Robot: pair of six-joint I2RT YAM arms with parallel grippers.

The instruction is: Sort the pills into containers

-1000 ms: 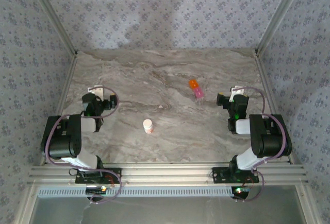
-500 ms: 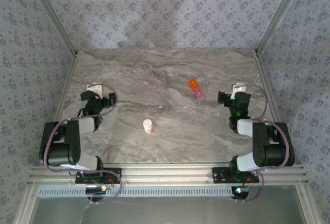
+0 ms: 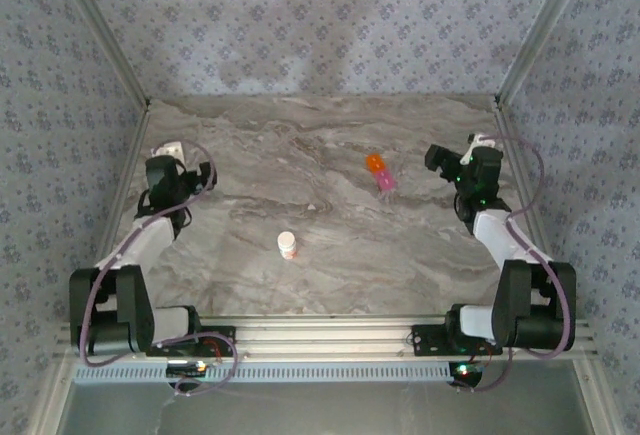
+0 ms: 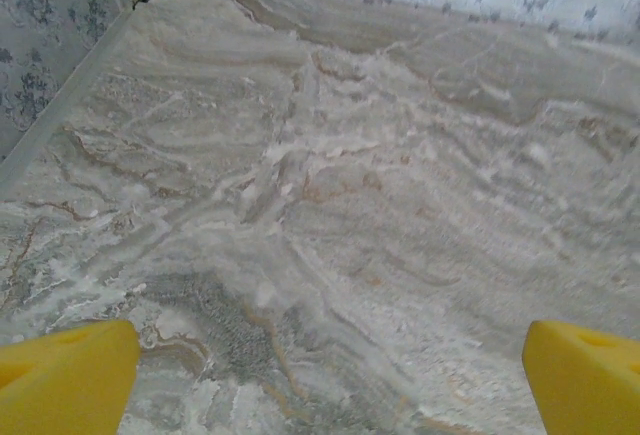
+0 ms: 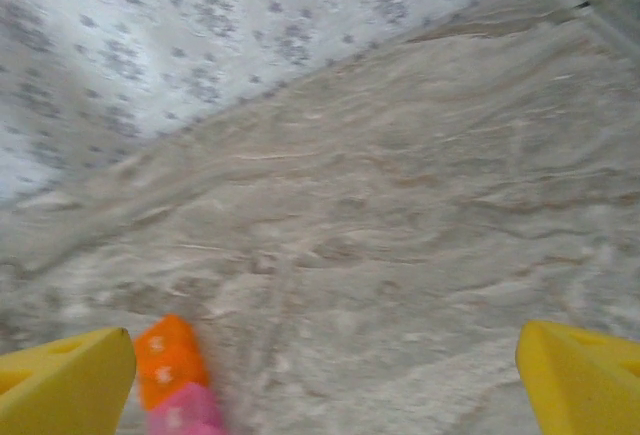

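Note:
The containers point(image 3: 380, 171), an orange compartment joined to a pink one, lie on the marble table right of centre. They also appear at the lower left of the right wrist view, containers point(image 5: 175, 375). My right gripper point(image 3: 447, 163) hovers open to their right, nothing between its yellow fingertips point(image 5: 65, 380). My left gripper point(image 3: 197, 177) is open over the bare left side of the table; its yellow fingertips point(image 4: 65, 380) stand wide apart. No loose pills are visible.
A small white bottle with an orange-red band point(image 3: 287, 245) stands upright near the front middle of the table point(image 3: 320, 135). Patterned walls enclose the table at the back and both sides, with metal rails along the edges.
Both arms have stretched forward and risen: the left gripper moved up and left toward the wall, the right gripper moved farther back. Both stayed open. Containers and bottle have not moved.

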